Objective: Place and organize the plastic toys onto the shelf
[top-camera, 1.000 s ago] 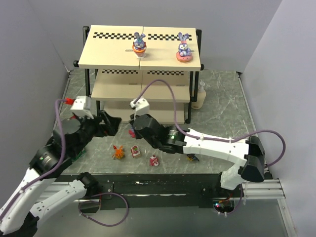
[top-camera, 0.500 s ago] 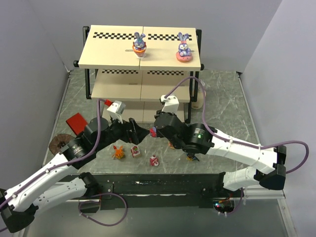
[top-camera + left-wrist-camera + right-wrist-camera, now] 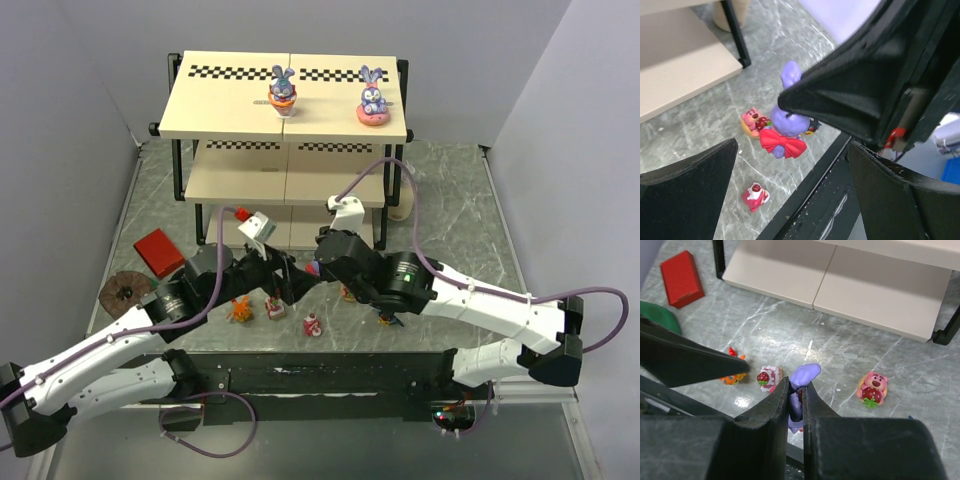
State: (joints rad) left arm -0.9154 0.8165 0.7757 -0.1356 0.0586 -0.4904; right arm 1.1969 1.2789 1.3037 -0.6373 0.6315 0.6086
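My right gripper [image 3: 796, 385] is shut on a purple bunny [image 3: 804, 375] with a red bow [image 3: 782, 143], held above the floor mat in front of the shelf [image 3: 285, 95]. My left gripper [image 3: 795, 200] stands open right beside it [image 3: 290, 283], with nothing between its fingers [image 3: 685, 195]. Two more bunnies [image 3: 282, 88] [image 3: 374, 98] stand on the shelf's top board. On the mat lie an orange spiky creature [image 3: 240, 309], a strawberry-cake figure [image 3: 768, 377], a red-pink figure [image 3: 313, 324], a pink bear [image 3: 872, 388] and a dark winged one [image 3: 386, 320], partly under the right arm.
A red block [image 3: 159, 250] and a brown disc [image 3: 124, 291] lie at the left of the mat. A cream bottle [image 3: 405, 205] stands behind the shelf's right leg. The black front rail [image 3: 820, 200] runs just below the toys.
My right arm carried the bunny to the right, then held nearly still. My left arm swung right, bringing its open gripper up to the bunny and uncovering the red block.
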